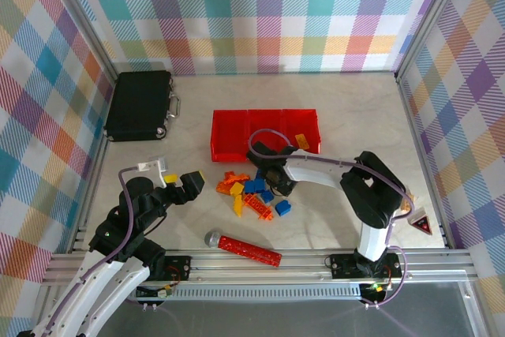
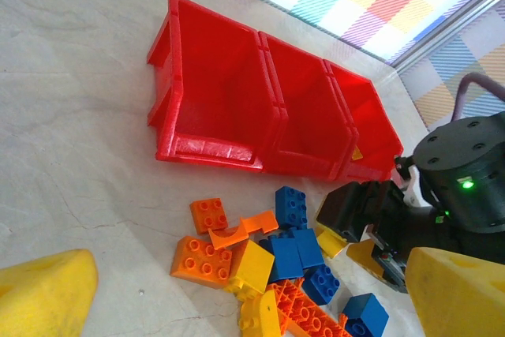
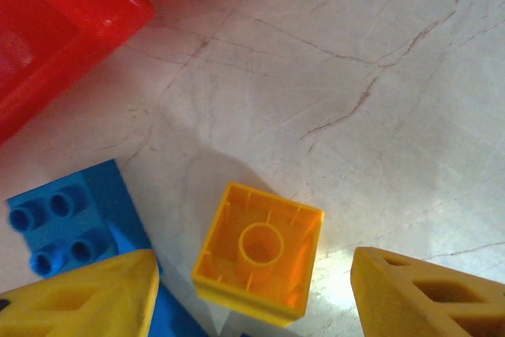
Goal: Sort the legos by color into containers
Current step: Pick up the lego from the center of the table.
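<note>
Straddling with the half-spread, untouching right pincer (image 3: 252,297) an upturned squarish yellow lego (image 3: 259,252) lying slightly askew on the counter (image 3: 379,76), hollow underside plain from that wrist but masked by the arm from above, far closer than the wide-open left pincer (image 1: 183,181), with the red containers (image 1: 229,151) just beyond.

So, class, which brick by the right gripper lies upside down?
The yellow brick framed by the right gripper: its hollow underside faces up; the blue brick beside it shows studs.
</note>
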You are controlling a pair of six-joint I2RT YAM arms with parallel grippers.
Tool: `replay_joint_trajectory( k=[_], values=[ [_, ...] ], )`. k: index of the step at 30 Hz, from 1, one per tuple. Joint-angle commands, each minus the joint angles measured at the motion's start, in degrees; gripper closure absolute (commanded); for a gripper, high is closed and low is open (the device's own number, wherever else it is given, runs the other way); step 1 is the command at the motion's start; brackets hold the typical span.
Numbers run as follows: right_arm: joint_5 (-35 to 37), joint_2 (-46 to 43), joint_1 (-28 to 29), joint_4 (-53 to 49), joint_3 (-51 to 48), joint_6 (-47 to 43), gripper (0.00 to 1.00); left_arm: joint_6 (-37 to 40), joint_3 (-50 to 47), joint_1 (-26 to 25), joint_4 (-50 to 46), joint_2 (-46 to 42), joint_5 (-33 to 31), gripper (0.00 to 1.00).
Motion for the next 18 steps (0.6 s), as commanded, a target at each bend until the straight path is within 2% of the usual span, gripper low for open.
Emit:
replay_joint_trajectory(
  k=[1,7,13,18],
  values=[
    [0.88,1.13,0.34,-0.96,1.09,1.33,0.35,0.82,-0.35,-0.40,-0.38,-0.76,-0.23,0.01],
    [1.39,2.40,0.41,-0.99,0.96,1.26,0.40,0.90,-0.30,-0.39,-0.69,-0.75,-0.49,0.01],
    [5.10,2.45,0.94,-1.47,-0.74,2.38,0.52,0.70,0.12,-0.35,-1.42,-0.91,-0.80,0.01],
    [6.21,1.65,1.36,-0.51,-1.72,1.10,0.57,0.45,0.47,-0.40,-1.84,-0.89,-1.44,0.00]
  ],
)
